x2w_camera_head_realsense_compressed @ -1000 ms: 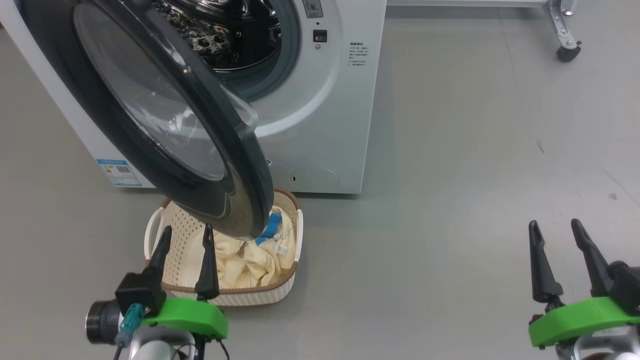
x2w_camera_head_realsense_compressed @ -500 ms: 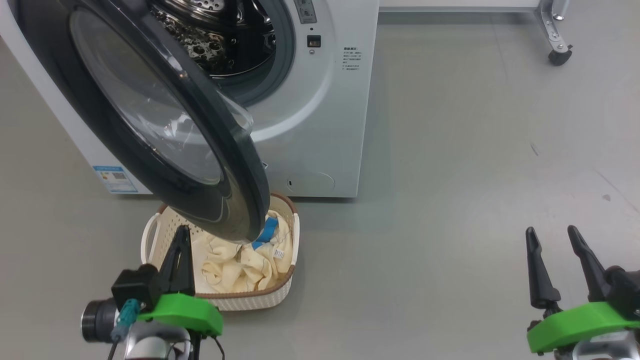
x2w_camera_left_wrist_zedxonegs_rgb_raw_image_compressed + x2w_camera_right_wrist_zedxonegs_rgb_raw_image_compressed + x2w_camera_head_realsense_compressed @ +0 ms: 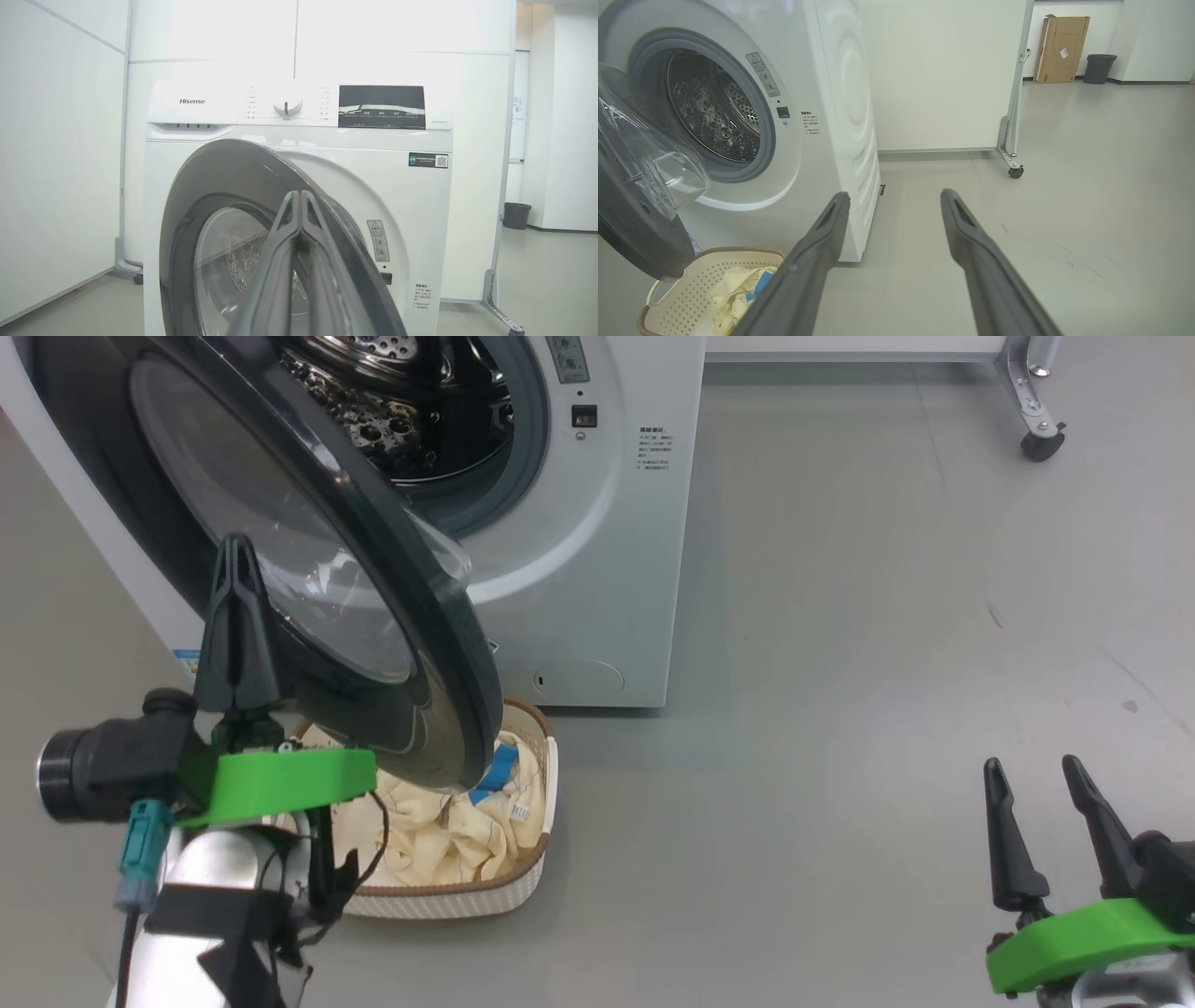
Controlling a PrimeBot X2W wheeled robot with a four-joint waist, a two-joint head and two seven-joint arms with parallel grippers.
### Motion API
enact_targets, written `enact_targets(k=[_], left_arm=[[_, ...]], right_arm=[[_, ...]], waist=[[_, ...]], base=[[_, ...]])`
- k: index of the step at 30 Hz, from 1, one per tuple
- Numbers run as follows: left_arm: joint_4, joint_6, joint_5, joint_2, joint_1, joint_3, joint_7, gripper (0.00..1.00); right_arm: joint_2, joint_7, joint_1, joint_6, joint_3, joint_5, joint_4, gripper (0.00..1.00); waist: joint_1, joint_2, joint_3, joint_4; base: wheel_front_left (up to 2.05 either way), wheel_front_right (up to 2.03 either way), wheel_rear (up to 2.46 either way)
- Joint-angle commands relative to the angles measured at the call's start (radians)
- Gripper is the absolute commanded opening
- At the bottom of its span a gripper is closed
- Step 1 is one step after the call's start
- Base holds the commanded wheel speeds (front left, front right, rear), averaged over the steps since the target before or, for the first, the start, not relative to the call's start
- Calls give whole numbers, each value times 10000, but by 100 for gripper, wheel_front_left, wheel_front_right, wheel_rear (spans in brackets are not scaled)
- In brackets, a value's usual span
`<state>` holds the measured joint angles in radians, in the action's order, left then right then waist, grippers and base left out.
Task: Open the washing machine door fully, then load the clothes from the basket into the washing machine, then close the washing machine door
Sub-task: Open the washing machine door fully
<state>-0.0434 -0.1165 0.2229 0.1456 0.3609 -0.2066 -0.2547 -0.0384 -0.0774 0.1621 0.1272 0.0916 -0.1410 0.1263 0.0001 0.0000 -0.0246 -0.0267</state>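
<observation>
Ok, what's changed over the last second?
The left gripper closed its fingers over the basket without taking anything, then rose, and now points at the washing machine door. The door is at the same part-open angle, the clothes lie in the basket as before, and the right gripper stayed open at the lower right.

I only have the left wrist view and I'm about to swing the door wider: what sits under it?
Observer: The basket stands on the floor, partly beneath the lower edge of the washing machine door.
Operator: Anything in it?
Observer: Yes, the clothes lie inside, cream-yellow with a blue patch.
Operator: Where's my other arm?
Observer: The right end effector hangs open, low and well to the right of the machine.
</observation>
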Motion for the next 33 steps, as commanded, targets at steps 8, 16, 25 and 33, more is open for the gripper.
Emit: enact_targets(k=[8,16,25,33], left_arm=[[1884,278,-188,-291,1129,-940,684,0],[935,723,795,-812,1362,-2291,1660,0],[-1274,404,2318,-947,1787,-3218,1809,0],[-4041,-458,3719,-952,2688,-3347,786,0]], right_arm=[[-118,19,-350,35,-180,16,429,100],[-118,48,-423,35,-297,58,384,100],[-118,88,-491,35,-388,31,310,100],[-118,115,-563,35,-522,4,246,100]], waist=[[-1,0,-85,190],[-1,0,-158,382],[-1,0,-234,574],[-1,0,-307,778]], base=[[0,0,0],[0,0,0],[0,0,0],[0,0,0]])
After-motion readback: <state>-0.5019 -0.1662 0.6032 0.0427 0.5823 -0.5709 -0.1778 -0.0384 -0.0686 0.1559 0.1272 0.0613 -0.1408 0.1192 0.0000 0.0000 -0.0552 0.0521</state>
